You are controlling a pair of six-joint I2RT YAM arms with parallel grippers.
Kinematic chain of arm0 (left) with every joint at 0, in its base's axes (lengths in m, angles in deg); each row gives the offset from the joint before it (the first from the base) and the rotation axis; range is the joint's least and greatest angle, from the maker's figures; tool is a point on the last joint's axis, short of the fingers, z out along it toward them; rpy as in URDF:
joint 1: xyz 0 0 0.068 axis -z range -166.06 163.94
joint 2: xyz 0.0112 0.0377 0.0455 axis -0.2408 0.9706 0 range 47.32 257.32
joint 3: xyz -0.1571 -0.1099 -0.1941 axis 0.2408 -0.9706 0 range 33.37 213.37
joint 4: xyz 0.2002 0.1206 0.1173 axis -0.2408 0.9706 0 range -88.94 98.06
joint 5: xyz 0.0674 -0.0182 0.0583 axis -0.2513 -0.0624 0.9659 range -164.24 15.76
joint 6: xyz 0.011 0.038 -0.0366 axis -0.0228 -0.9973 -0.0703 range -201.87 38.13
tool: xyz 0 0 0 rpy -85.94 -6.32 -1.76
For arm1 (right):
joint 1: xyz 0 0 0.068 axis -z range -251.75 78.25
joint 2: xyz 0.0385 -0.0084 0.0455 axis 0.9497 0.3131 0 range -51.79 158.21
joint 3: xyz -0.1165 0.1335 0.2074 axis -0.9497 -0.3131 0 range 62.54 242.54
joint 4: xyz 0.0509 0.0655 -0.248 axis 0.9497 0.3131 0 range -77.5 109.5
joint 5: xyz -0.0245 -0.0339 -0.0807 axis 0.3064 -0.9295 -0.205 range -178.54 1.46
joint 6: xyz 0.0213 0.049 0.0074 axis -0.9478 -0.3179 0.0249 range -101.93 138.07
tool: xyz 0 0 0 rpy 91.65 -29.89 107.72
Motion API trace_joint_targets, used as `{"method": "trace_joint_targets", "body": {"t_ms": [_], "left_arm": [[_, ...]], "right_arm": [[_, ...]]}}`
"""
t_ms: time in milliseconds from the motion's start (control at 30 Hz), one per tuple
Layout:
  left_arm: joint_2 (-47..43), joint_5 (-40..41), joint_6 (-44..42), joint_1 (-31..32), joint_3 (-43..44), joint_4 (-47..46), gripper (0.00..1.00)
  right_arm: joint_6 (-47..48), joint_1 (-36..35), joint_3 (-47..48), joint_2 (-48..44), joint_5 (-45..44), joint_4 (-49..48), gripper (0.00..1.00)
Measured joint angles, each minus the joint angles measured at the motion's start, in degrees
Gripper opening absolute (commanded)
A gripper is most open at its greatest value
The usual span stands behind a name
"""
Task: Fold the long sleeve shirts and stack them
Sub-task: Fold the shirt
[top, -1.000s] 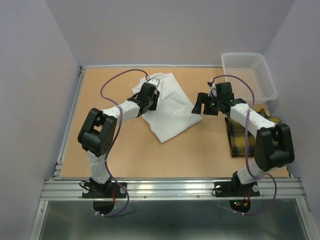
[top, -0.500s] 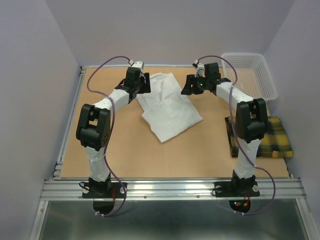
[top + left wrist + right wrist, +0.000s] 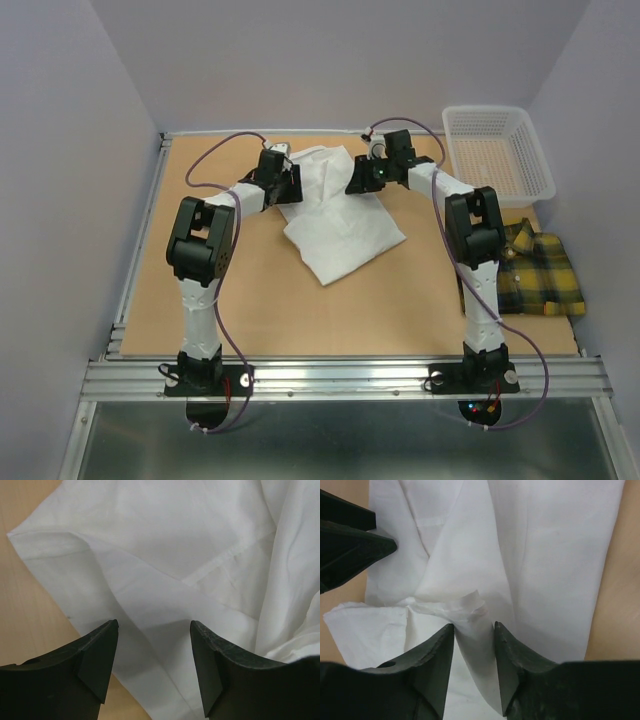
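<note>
The white shirt (image 3: 340, 215) lies crumpled and partly folded in the middle of the table (image 3: 260, 300), its collar end toward the far edge. Both arms reach over that far end. The left gripper (image 3: 284, 184) hangs over the shirt's left edge with its jaws wide apart. In the left wrist view the left gripper (image 3: 152, 665) has nothing between its fingers (image 3: 97, 655) but flat cloth lying below, and bare table shows just beside the shirt's hem.

The right gripper (image 3: 361, 182) is at the shirt's far right side. In its own view the right gripper (image 3: 473, 665) has its jaws set narrow, and a raised fold of the white shirt (image 3: 475, 605) runs between the fingers (image 3: 437, 665). I cannot tell whether they pinch it or only straddle it.

The plaid shirt (image 3: 535, 275) lies flat near the table's right edge, well apart from both grippers. A white basket (image 3: 497, 150) stands at the far right corner.
</note>
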Motion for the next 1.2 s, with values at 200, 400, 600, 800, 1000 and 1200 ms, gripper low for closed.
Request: {"method": "trace_joint_targets", "body": {"t_ms": [200,400,600,800,1000,1200], "left_arm": [[0.0,-0.4,0.7,-0.6,-1.0,-1.3,0.70],[0.0,-0.4,1.1,-0.8,-1.5,-2.4,0.70],[0.0,-0.4,1.3,-0.9,-1.8,-3.1,0.70],[0.0,-0.4,1.4,-1.1,-1.9,-3.4,0.70],[0.0,-0.4,1.4,-1.1,-1.9,-3.5,0.70],[0.0,-0.4,1.5,-1.1,-1.9,-3.5,0.70]], "right_arm": [[-0.1,0.0,0.2,1.1,0.8,0.1,0.01],[-0.3,0.0,0.3,1.1,-0.3,0.0,0.01],[-0.8,0.0,0.3,1.1,-4.5,0.0,0.01],[-1.7,0.0,0.3,0.7,-9.1,0.1,0.01],[-2.1,0.0,0.3,-0.8,-12.8,0.0,0.01],[-2.9,0.0,0.3,-0.9,-13.9,0.0,0.19]]}}
